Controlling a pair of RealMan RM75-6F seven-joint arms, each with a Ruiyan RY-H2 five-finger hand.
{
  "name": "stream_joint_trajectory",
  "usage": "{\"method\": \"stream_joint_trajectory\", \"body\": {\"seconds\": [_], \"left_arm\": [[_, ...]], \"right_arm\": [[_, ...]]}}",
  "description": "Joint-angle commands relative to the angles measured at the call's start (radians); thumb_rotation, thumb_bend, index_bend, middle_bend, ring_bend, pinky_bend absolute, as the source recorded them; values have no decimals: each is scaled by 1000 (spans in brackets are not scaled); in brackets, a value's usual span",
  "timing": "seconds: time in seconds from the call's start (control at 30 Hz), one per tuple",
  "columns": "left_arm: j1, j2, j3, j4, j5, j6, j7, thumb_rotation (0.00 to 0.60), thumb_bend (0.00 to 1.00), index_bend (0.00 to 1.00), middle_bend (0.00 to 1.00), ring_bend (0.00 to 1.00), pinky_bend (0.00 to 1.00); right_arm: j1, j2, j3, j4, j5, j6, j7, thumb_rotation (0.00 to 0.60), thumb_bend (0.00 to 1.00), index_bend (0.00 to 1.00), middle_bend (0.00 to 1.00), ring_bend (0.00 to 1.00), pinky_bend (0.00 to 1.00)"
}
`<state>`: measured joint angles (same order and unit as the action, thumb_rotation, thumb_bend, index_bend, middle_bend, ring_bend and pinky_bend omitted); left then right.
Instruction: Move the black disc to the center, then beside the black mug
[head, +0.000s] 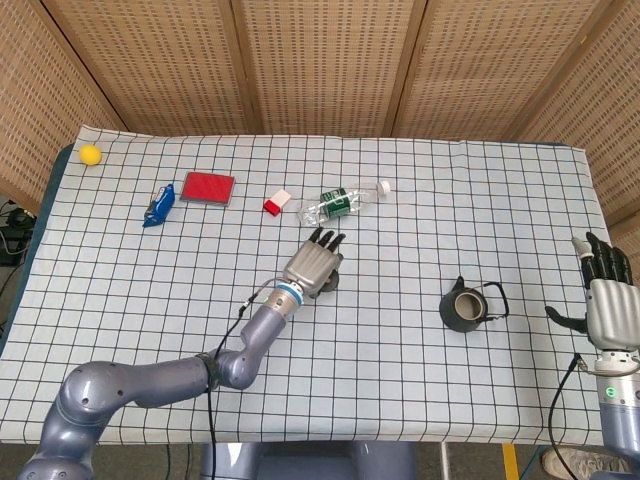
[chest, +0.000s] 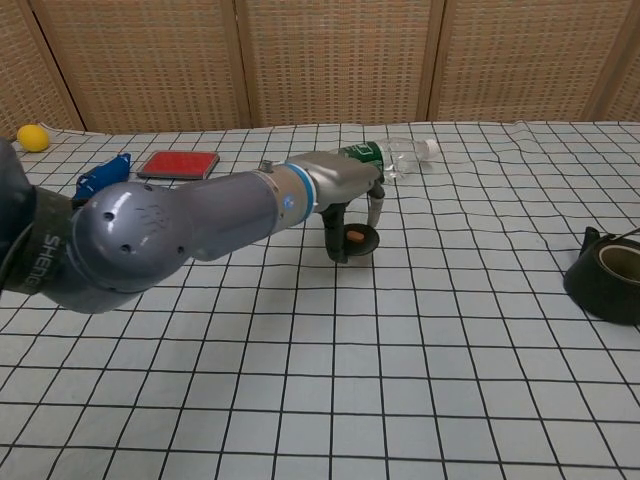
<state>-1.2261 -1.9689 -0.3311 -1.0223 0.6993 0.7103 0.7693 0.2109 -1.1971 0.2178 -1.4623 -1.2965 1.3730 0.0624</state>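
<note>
My left hand (head: 314, 262) (chest: 345, 190) reaches over the middle of the checked table and holds the black disc (chest: 357, 238) between its fingers, just above the cloth. From the head camera only the disc's edge (head: 331, 283) peeks out under the hand. The black mug (head: 464, 309) (chest: 606, 276) lies to the right, well apart from the disc. Far right, my right hand (head: 604, 297) hovers past the table's edge with straight fingers, holding nothing.
A clear plastic bottle (head: 341, 203) with a green label lies just behind the left hand. A small red and white block (head: 276, 201), a red flat case (head: 208, 187), a blue clip (head: 158, 207) and a yellow ball (head: 90, 154) sit at the back left.
</note>
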Motion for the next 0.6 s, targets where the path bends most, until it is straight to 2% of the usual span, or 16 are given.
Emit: {"method": "stream_joint_trajectory", "body": {"seconds": [0.03, 0.23, 0.3, 0.43, 0.5, 0.6], "left_arm": [[-58, -61, -13, 71, -28, -17, 11, 600, 297, 415, 0, 0, 0], [-87, -96, -17, 99, -25, -10, -5, 600, 243, 362, 0, 0, 0], [-90, -99, -14, 99, -23, -5, -6, 600, 201, 307, 0, 0, 0], [-80, -86, -4, 66, -29, 25, 2, 600, 96, 56, 0, 0, 0], [-67, -69, 7, 32, -28, 53, 10, 600, 70, 6, 0, 0, 0], [-35, -27, 17, -40, -21, 91, 2, 600, 68, 0, 0, 0, 0]], "right_arm": [[-3, 5, 4, 1, 3, 2, 11, 600, 227, 68, 0, 0, 0], [-7, 13, 6, 1, 2, 6, 27, 600, 227, 68, 0, 0, 0], [-8, 14, 5, 1, 1, 6, 29, 600, 227, 68, 0, 0, 0], [-9, 17, 3, -3, -1, 6, 30, 600, 227, 68, 0, 0, 0], [-10, 18, 2, -6, -3, 7, 27, 600, 227, 68, 0, 0, 0], [-10, 18, 0, -8, -4, 7, 22, 600, 227, 68, 0, 0, 0]]}}
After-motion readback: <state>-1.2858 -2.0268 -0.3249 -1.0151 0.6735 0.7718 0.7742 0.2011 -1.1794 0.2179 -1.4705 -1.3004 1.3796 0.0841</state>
